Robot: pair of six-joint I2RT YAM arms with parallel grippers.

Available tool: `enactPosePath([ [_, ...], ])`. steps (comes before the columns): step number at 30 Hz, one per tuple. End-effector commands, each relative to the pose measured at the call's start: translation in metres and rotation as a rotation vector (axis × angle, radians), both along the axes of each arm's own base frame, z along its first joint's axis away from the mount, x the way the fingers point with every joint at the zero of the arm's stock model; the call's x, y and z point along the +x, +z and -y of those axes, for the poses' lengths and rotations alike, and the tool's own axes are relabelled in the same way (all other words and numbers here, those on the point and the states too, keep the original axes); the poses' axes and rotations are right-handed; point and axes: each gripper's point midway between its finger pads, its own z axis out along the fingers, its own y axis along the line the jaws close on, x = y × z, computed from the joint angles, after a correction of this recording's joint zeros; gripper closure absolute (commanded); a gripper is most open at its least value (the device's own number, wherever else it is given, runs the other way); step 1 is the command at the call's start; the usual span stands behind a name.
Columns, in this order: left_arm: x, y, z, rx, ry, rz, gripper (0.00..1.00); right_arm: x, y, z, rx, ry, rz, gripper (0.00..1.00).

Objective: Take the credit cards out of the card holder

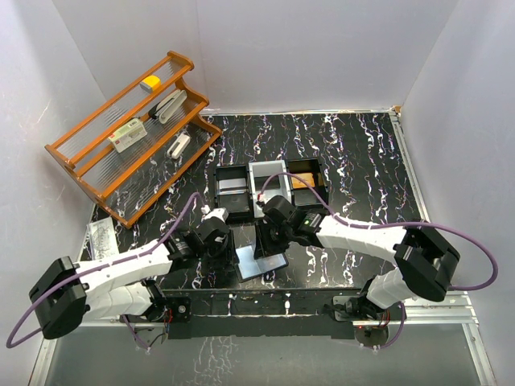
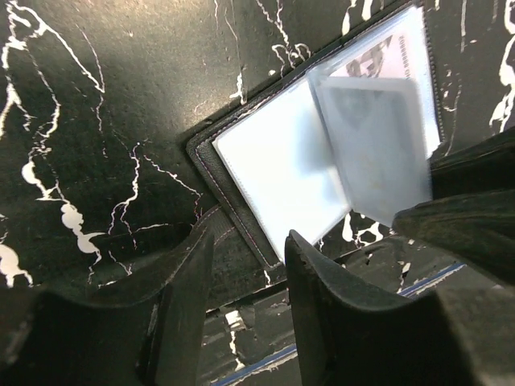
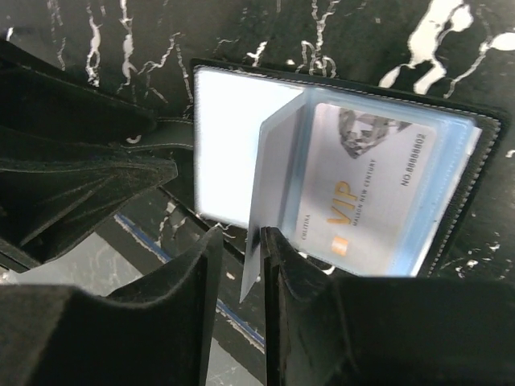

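Right wrist view: card holder point(image 3: 229, 145) open on tabletop point(image 3: 121, 48), just ahead of right gripper point(image 3: 241, 237); jaws slightly apart, clear pocket leaf point(image 3: 273, 177) between them. Jaws of left gripper point(image 2: 249, 241) apart over holder's edge, gripping nothing. Risk: pinching leaf, not VIP card point(image 3: 362, 185), drags holder.

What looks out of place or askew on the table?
One clear pocket leaf of the open card holder stands up on edge instead of lying flat, its lower corner between the slightly parted jaws of the right gripper. The VIP card sits in a pocket. Nothing looks spilled or damaged.
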Motion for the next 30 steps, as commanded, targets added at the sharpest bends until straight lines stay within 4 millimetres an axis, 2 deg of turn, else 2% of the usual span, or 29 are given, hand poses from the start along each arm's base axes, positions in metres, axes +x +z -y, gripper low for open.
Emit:
enactPosePath([
  [1, 0.008, 0.027, -0.005, -0.016, 0.051, 0.062, 0.6, 0.002, 0.035, -0.032, 0.154, 0.075, 0.038, 0.74],
  [7, 0.013, 0.031, -0.024, -0.011, 0.151, 0.108, 0.55, -0.018, 0.038, -0.056, 0.275, 0.167, -0.044, 0.72],
  [10, 0.014, 0.035, -0.025, -0.04, 0.17, 0.122, 0.54, -0.012, 0.037, -0.05, 0.247, 0.133, -0.006, 0.72],
  [16, 0.013, 0.044, -0.017, -0.089, 0.135, 0.134, 0.53, 0.003, 0.047, -0.037, 0.228, 0.052, 0.095, 0.61],
  [21, 0.01, 0.051, 0.008, -0.164, 0.049, 0.121, 0.53, 0.022, 0.024, -0.017, 0.095, -0.088, 0.128, 0.62],
  [26, 0.011, 0.045, 0.029, -0.213, 0.001, 0.094, 0.53, 0.015, 0.006, -0.016, 0.091, -0.092, 0.075, 0.64],
  [30, 0.009, 0.032, 0.034, -0.188, -0.009, 0.056, 0.56, 0.011, -0.009, -0.016, 0.08, -0.09, 0.049, 0.66],
])
